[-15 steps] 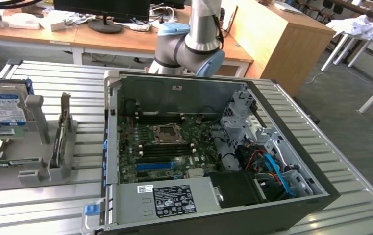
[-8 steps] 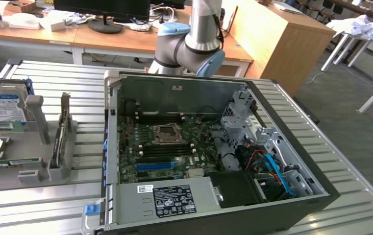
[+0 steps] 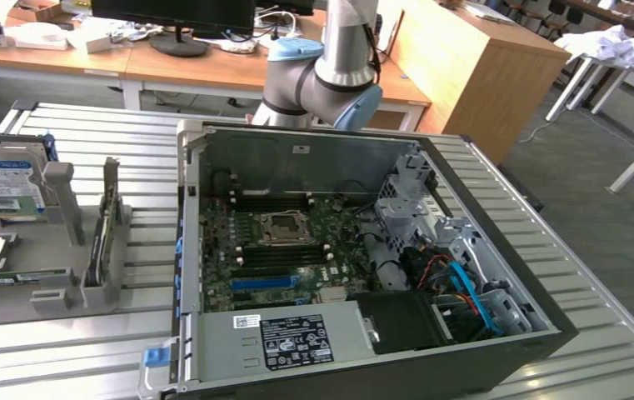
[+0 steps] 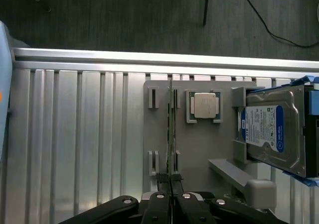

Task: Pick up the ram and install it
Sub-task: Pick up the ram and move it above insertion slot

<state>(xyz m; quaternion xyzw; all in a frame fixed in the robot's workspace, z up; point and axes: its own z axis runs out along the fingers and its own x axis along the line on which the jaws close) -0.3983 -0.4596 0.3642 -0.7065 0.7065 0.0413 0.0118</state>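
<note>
The ram (image 4: pixel 172 129) is held in my gripper above a grey holder tray (image 4: pixel 159 129), showing as a thin green line. In the exterior view another ram (image 3: pixel 11 279) sits low at the left, near the tray's front. My gripper (image 4: pixel 170 179) hangs well above the tray. Its black fingers (image 4: pixel 160 204) are shut on the ram. The open computer case (image 3: pixel 294 154) lies to the exterior view's right, with its green motherboard (image 3: pixel 239 250) and processor socket (image 3: pixel 283 227) exposed.
A silver processor chip (image 4: pixel 205 105) and a hard drive (image 4: pixel 269 129) with a blue-white label sit beside the other ram on the tray. A tall grey stand (image 3: pixel 103 242) rises between tray and case. Everything rests on a ribbed metal table (image 4: pixel 75 144). The arm's elbow (image 3: pixel 322 75) stands behind the case.
</note>
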